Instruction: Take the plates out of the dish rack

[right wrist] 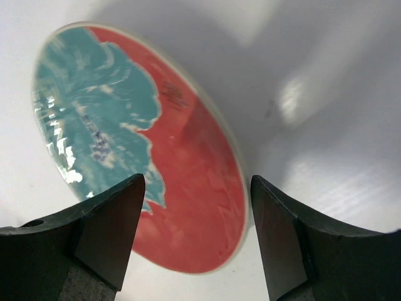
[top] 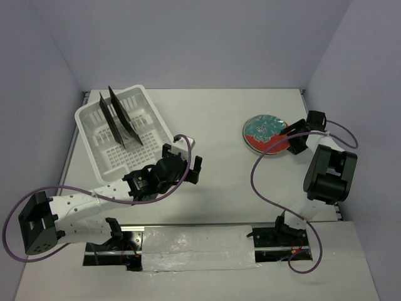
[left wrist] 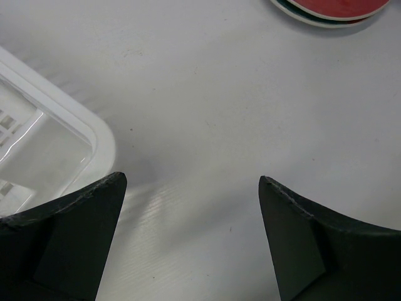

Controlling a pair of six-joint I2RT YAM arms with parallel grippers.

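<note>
The white dish rack (top: 88, 147) stands at the back left, and two dark plates (top: 109, 119) (top: 125, 119) stand edge-on in its slots. The round red plate with the teal flower (top: 264, 133) lies on top of another plate on the table at the right. My right gripper (top: 294, 139) hovers over that plate's right edge. Its jaws are open and touch nothing, with the red rim (right wrist: 182, 157) showing between them. My left gripper (top: 183, 157) is wide open and empty over bare table, just right of the rack's near corner (left wrist: 81, 132). The red plate's edge (left wrist: 332, 9) shows at the top of the left wrist view.
A purple cable (top: 260, 182) loops from the right arm across the table. A taped white strip (top: 197, 248) lies along the near edge between the arm bases. Lilac walls close in the table on the left, back and right.
</note>
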